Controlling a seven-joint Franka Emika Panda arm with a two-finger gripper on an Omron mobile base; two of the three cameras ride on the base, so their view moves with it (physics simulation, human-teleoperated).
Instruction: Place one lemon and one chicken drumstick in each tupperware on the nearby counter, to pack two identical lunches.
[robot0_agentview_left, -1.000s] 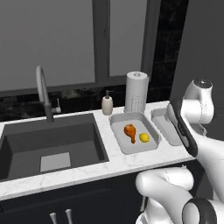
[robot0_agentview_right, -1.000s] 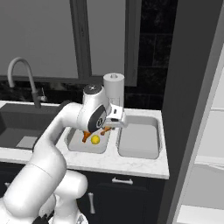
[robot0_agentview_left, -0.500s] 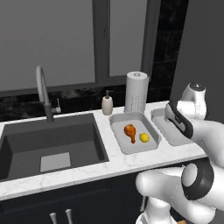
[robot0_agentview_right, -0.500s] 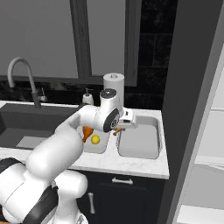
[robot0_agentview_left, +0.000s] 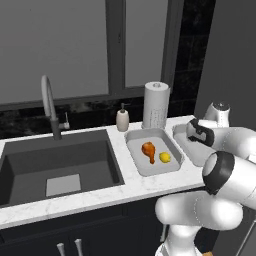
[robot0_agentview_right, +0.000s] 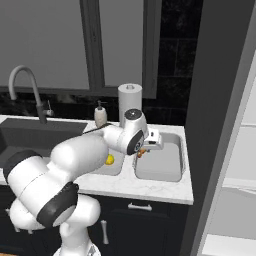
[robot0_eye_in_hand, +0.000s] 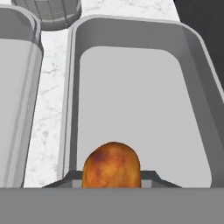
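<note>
My gripper (robot0_eye_in_hand: 111, 176) is shut on a browned chicken drumstick (robot0_eye_in_hand: 111, 165) and holds it low over the near end of the right grey tupperware (robot0_eye_in_hand: 131, 100), which has nothing in it. From the right base view, the gripper (robot0_agentview_right: 145, 148) and its drumstick (robot0_agentview_right: 140, 152) hang at that tupperware's (robot0_agentview_right: 165, 167) left rim. The left tupperware (robot0_agentview_left: 135, 155) holds another drumstick (robot0_agentview_left: 148, 150) and a lemon (robot0_agentview_left: 165, 157). Both stand on the white marble counter (robot0_agentview_left: 100, 197). My arm hides most of the right tupperware (robot0_agentview_left: 181, 131) in the left base view.
A paper towel roll (robot0_agentview_left: 156, 105) and a soap bottle (robot0_agentview_left: 122, 120) stand behind the tupperwares. A dark sink (robot0_agentview_left: 60, 165) with a curved faucet (robot0_agentview_left: 49, 102) lies to the left. A tall dark panel (robot0_agentview_right: 215, 125) borders the counter's right end.
The arm has swung right from above the left tupperware to over the right one, carrying the drumstick and sinking slightly. The grip stays shut.
</note>
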